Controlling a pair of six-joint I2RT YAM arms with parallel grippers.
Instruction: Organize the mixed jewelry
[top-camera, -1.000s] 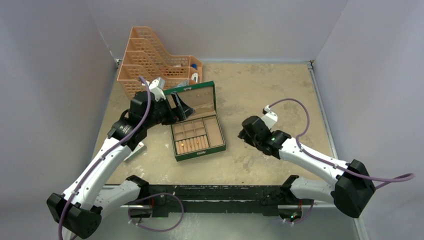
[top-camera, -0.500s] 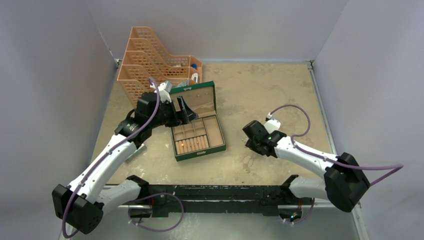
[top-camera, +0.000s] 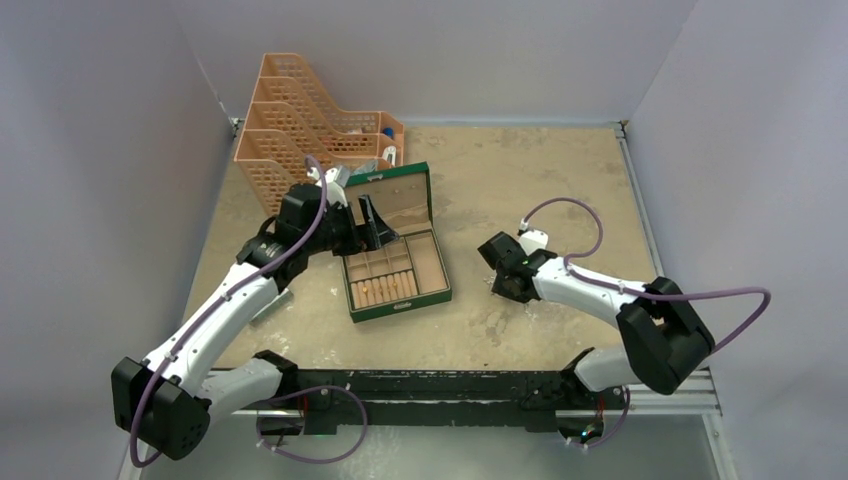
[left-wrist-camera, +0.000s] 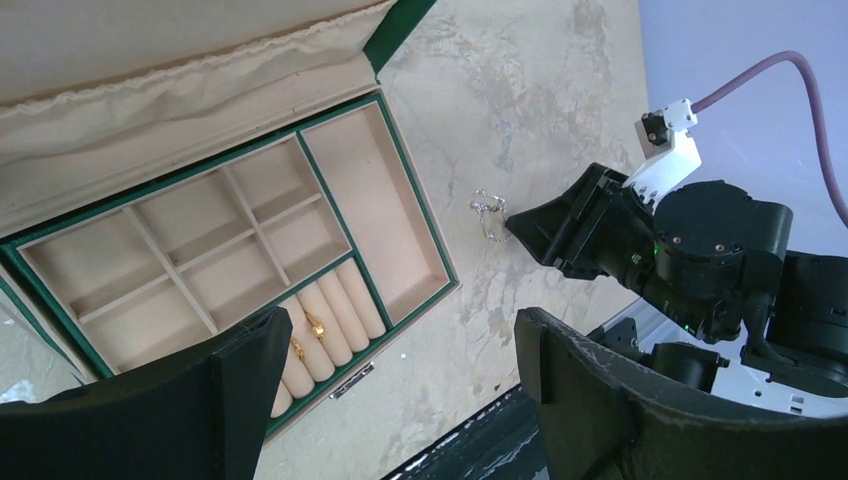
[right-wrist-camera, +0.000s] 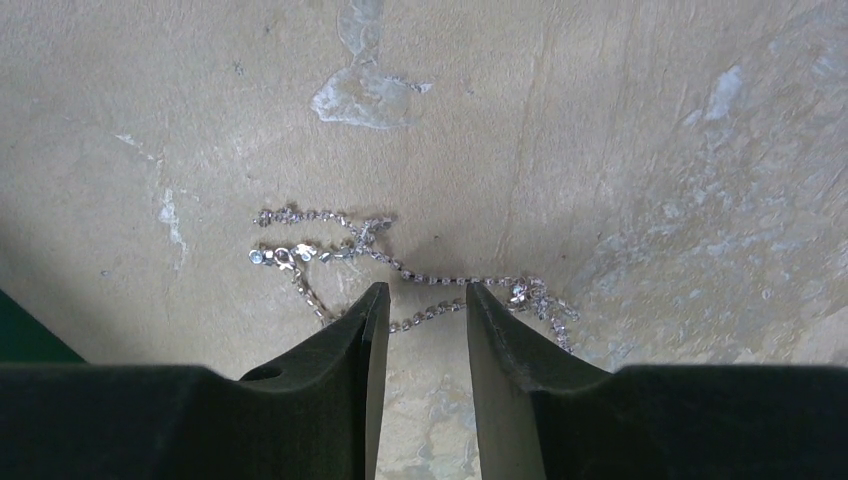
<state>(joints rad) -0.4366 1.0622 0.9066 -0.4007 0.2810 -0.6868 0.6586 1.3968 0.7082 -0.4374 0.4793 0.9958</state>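
Note:
A silvery chain (right-wrist-camera: 400, 268) lies loose on the table to the right of the open green jewelry box (top-camera: 432, 292). It also shows in the left wrist view (left-wrist-camera: 487, 212). My right gripper (right-wrist-camera: 425, 295) is low over it and partly open. Its fingertips straddle a strand of the chain and hold nothing. A few gold pieces (left-wrist-camera: 314, 327) sit in the box's roll slots (top-camera: 378, 289). My left gripper (left-wrist-camera: 400, 345) is wide open and empty. It hovers above the back left of the box (top-camera: 376, 222).
An orange mesh file rack (top-camera: 300, 125) stands at the back left, just behind the box's raised lid (top-camera: 392, 195). A small pale object (top-camera: 268, 303) lies on the table under my left arm. Grey walls close in the left, back and right.
My left gripper has moved a little right, over the back of the box. My right arm has folded inward, and its gripper stays by the chain right of the box.

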